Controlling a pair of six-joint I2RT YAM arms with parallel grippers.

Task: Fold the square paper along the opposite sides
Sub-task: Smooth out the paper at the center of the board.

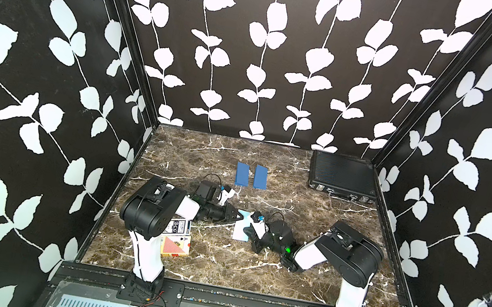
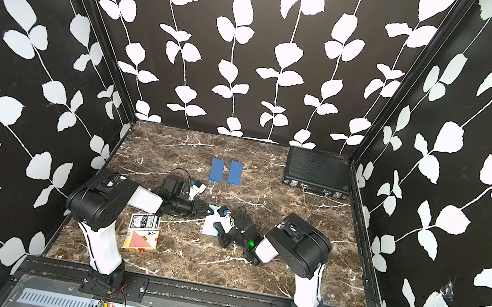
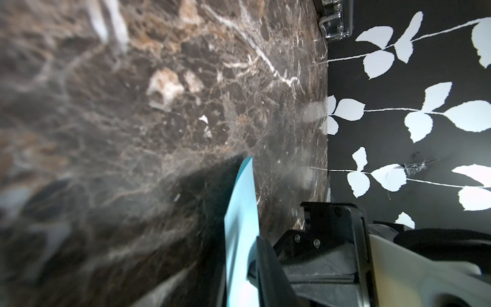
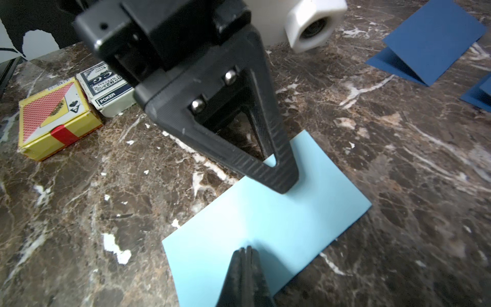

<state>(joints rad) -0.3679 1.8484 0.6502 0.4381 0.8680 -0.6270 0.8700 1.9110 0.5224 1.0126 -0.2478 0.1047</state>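
Centrally, light-blue paper (image 4: 265,226) beneath both jaws

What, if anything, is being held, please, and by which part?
The light blue paper has one edge at the left gripper; its fingers are slightly open and do not grip it. The right gripper, shut, rests on it.

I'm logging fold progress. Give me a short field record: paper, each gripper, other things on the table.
paper: light blue paper, a rectangle lying on the marble table
left gripper: tip on the paper; slightly open
right gripper: shut, tips pressing the paper
behind: two dark blue folded papers, side by side
other: two card decks; black case in a back corner
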